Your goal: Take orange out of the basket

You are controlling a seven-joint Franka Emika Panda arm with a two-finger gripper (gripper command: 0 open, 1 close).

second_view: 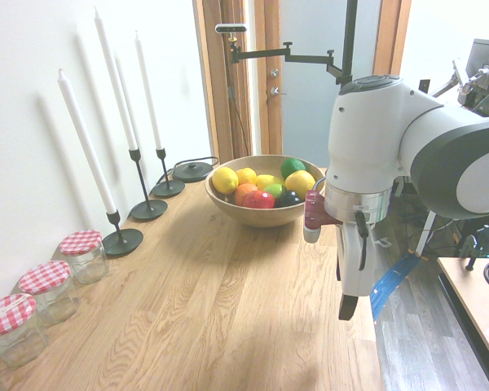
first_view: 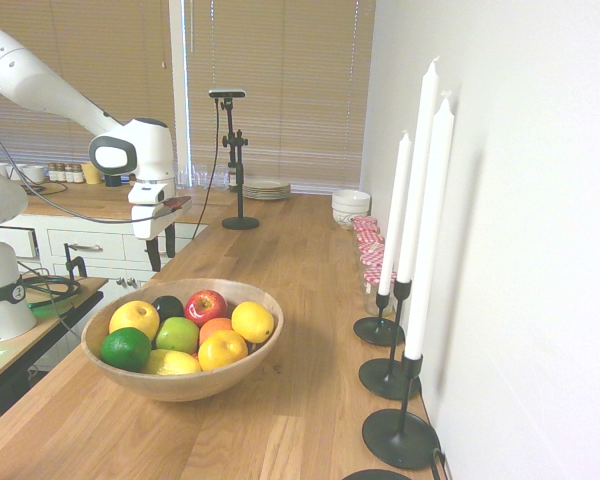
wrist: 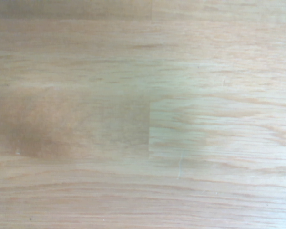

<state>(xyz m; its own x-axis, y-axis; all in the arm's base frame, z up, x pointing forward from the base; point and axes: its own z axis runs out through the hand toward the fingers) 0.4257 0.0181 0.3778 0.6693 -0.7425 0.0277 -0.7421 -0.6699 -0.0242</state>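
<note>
1. Basket: the landmark; the orange lies inside it among other fruit, so removal remains undone.
2. Beyond the basket, outside its rim: gripper, fingers wide apart, holding nothing; reaching, grasping and lifting remain.
3. Left of the basket: arm band, partly legible, ending "KA".

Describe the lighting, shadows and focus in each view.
First exterior view: bright, washed-out wall at right, soft candle shadows on it, blinds glowing from behind; second exterior view: pale overexposed wall at left, faint shadow beside the wooden bowl, sheen on the wooden countertop; wrist view: only blurry wood grain, with a dim, soft-edged darker patch.
</note>
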